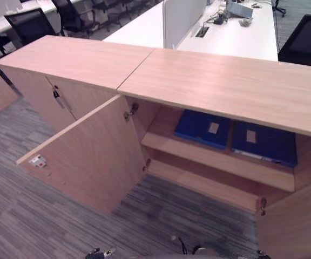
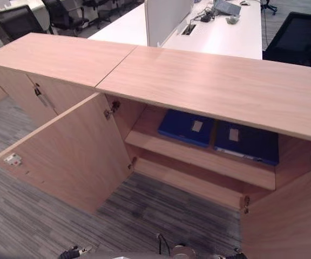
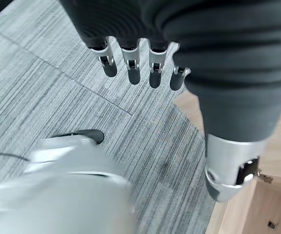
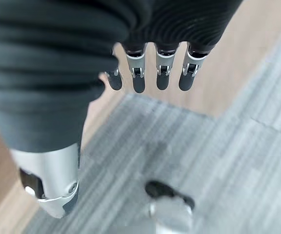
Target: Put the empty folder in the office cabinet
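Left hand (image 3: pixel 140 73) in its wrist view: fingers straight and relaxed, holding nothing, hanging over grey carpet (image 3: pixel 57 92). Right hand (image 4: pixel 150 73) in its wrist view: likewise loose and empty, above carpet beside a wooden cabinet door (image 4: pixel 257 53). Eye views: office cabinet (image 1: pixel 225 86) with both doors swung wide; two blue folders (image 1: pixel 203 128) (image 1: pixel 264 143) lie side by side on its upper shelf (image 1: pixel 215 159), left one just beside right.

Desk (image 1: pixel 236 38): white, stood behind the cabinets.
Office chairs (image 1: pixel 28 24): black, far left.
Carpet (image 1: pixel 26 216): grey, striped.
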{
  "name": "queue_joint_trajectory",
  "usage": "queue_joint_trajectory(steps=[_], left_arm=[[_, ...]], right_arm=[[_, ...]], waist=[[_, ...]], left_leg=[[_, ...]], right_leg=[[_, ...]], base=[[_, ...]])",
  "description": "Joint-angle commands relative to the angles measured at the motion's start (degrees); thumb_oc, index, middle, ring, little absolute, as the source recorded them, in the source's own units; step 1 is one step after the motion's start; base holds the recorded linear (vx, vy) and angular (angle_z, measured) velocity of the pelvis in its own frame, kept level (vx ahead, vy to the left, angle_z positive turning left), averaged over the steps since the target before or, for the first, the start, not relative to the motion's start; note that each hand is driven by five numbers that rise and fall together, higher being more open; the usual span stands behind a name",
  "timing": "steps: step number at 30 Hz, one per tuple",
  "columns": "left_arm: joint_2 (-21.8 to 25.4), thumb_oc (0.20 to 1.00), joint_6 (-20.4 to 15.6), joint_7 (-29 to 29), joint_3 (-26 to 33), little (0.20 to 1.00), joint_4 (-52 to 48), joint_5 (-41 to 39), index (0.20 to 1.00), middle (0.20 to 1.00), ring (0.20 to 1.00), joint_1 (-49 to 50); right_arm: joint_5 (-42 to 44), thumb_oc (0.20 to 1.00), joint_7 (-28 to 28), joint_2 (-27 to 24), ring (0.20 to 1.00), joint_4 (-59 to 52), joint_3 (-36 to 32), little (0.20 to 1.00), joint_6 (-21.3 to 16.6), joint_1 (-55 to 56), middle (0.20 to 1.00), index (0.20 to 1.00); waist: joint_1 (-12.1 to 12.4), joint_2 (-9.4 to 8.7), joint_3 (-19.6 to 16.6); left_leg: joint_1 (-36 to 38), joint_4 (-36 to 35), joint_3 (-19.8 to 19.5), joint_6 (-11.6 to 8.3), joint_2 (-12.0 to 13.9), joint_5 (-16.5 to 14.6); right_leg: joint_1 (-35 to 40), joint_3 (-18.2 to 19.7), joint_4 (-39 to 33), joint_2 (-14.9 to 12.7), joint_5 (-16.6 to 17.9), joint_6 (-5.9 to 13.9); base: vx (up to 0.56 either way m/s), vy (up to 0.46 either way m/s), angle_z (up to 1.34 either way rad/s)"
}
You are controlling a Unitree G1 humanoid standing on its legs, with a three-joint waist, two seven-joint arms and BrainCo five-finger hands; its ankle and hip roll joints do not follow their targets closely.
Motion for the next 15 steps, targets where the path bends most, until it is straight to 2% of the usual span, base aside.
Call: queue_joint_trajectory(steps=[1, 3, 5, 8, 10, 11, 12, 15], left_arm=[[0.73, 1.0, -0.79, 0.34, 0.32, 1.0, -2.63, 1.64, 1.0, 1.0, 1.0, -0.51], [0.83, 1.0, -0.88, -0.05, -0.01, 1.0, -2.99, 1.37, 1.0, 1.0, 1.0, -0.64], [1.1, 1.0, -1.18, -0.4, -0.6, 1.0, -3.48, 1.31, 1.0, 1.0, 1.0, -0.91], [1.71, 1.0, -1.04, -0.38, -0.06, 1.0, -3.47, 0.74, 1.0, 1.0, 1.0, -1.69], [2.0, 1.0, -0.99, -0.26, 0.12, 1.0, -3.44, 0.25, 1.0, 1.0, 1.0, -2.21], [2.46, 1.0, -0.94, -0.08, 0.12, 1.0, -3.37, -0.03, 1.0, 1.0, 1.0, -2.88], [2.94, 1.0, -0.84, -0.49, 0.34, 1.0, -2.45, 0.36, 1.0, 1.0, 1.0, -2.95], [3.1, 1.0, -0.8, -0.63, 0.69, 1.0, -1.44, 0.9, 1.0, 1.0, 1.0, -2.62]], right_arm=[[1.89, 1.0, -1.03, 1.11, 1.0, 2.03, -2.85, 1.0, -0.14, -4.47, 1.0, 1.0], [2.54, 1.0, -0.93, 1.64, 1.0, 1.8, -3.34, 1.0, -0.01, -4.39, 1.0, 1.0], [3.07, 1.0, -1.0, 2.13, 1.0, 1.56, -3.46, 1.0, -0.06, -4.8, 1.0, 1.0], [3.13, 1.0, -0.9, 3.1, 1.0, 1.41, -3.11, 1.0, 0.24, -5.6, 1.0, 1.0], [3.38, 1.0, -0.97, 3.42, 1.0, 0.97, -2.95, 1.0, 0.38, -6.14, 1.0, 1.0], [4.06, 1.0, -0.97, 3.93, 1.0, 0.56, -2.74, 1.0, 0.44, -6.79, 1.0, 1.0], [5.09, 1.0, -0.49, 4.57, 1.0, 0.28, -2.37, 1.0, 0.13, -6.67, 1.0, 1.0], [5.51, 1.0, -0.25, 4.91, 1.0, 0.25, -1.95, 1.0, -0.14, -6.27, 1.0, 1.0]], waist=[[0.52, -2.04, 2.2], [0.4, -2.25, 1.86], [0.53, -2.15, 1.88], [1.1, -2.07, 2.33], [1.15, -2.04, 3.04], [0.88, -1.77, 3.89], [1.18, -1.63, 3.75], [2.38, -1.65, 3.18]], left_leg=[[1.26, 1.35, -0.94, -0.5, -0.49, -0.37], [2.28, -1.59, -0.92, 0.04, -2.15, -1.58], [2.57, -3.79, -1.48, 0.54, -3.69, -1.5], [1.99, -4.91, -2.58, 1.67, -5.64, -1.0], [1.59, -4.71, -3.46, 2.07, -6.06, -0.92], [0.62, -4.49, -4.97, 2.95, -6.89, -0.67], [-0.4, -4.47, -6.54, 3.86, -8.12, -0.27], [-0.75, -5.0, -7.89, 4.35, -9.15, 0.14]], right_leg=[[1.03, -0.4, -4.22, -0.4, 3.72, 4.71], [1.1, -0.93, -5.43, -1.28, 5.65, 5.56], [1.06, -1.1, -6.36, -2.12, 7.09, 6.45], [0.93, -1.18, -5.31, -3.48, 7.15, 7.0], [0.33, -0.32, -3.65, -3.87, 6.69, 7.27], [-0.59, 4.15, -1.72, -2.46, 5.71, 7.36], [0.09, 8.96, -1.24, 0.21, 3.82, 6.99], [2.4, 9.85, -2.4, 1.26, 2.25, 6.13]], base=[[-0.08, 0.131, 0.15], [-0.09, 0.179, 0.08], [-0.1, 0.205, 0.05], [-0.1, 0.182, 0.24], [-0.11, 0.126, 0.38], [-0.1, 0.188, 0.68], [-0.08, 0.215, 0.91], [0.03, 0.064, 0.7]])
